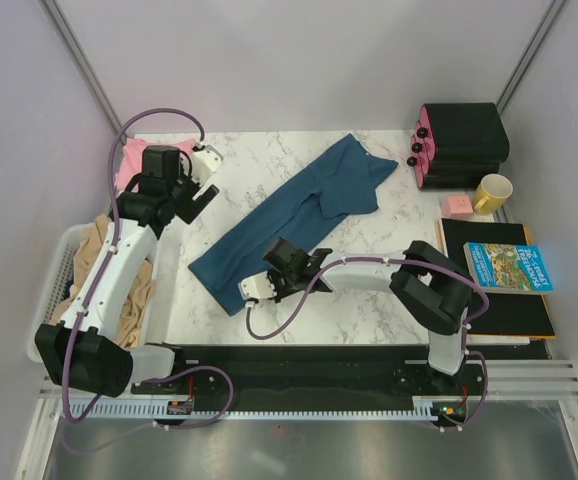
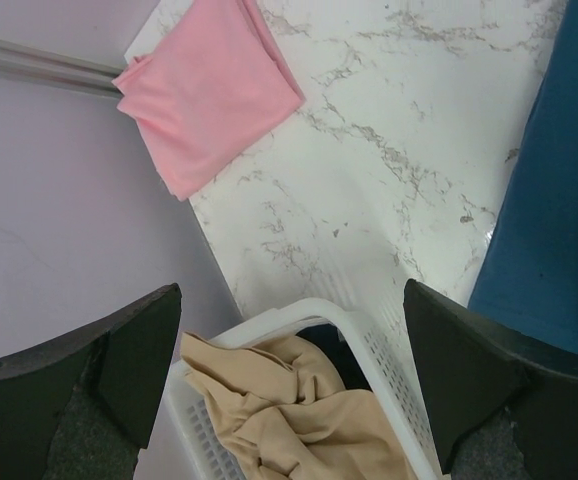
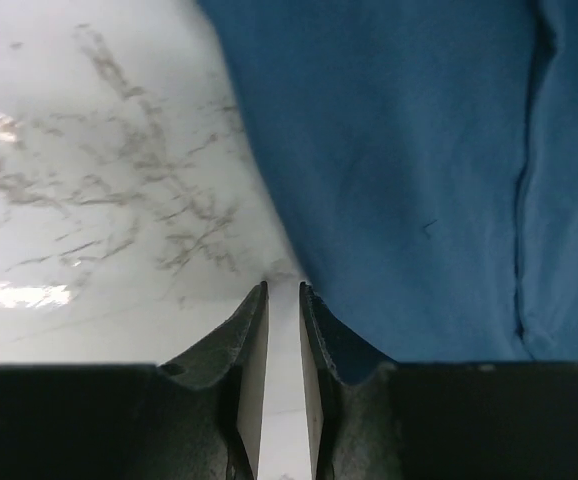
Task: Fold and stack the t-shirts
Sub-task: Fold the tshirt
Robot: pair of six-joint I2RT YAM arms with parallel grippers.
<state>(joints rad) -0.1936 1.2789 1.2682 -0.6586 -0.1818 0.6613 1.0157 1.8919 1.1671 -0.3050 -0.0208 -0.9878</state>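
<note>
The dark teal-blue t-shirt (image 1: pixel 289 215) lies spread as a long diagonal band across the marble table (image 1: pixel 389 225). My right gripper (image 1: pixel 287 262) hovers low over its near right edge. In the right wrist view the jaws (image 3: pixel 284 288) stand a narrow slit apart with bare marble between them, and the shirt's edge (image 3: pixel 419 150) runs just past the right fingertip. The pale pink t-shirt (image 1: pixel 129 165) sits folded at the table's far left corner (image 2: pixel 209 90). My left gripper (image 1: pixel 199 198) hangs wide open and empty above the table's left edge, between the pink shirt and the basket.
A white laundry basket (image 1: pixel 64 265) holding tan cloth (image 2: pixel 289 420) stands on the table's left side. At the right are a black box with a pink front and black knobs (image 1: pixel 461 143), a yellow mug (image 1: pixel 493 192), a small pink block (image 1: pixel 456 206) and a blue printed book (image 1: pixel 506 266) on a black board.
</note>
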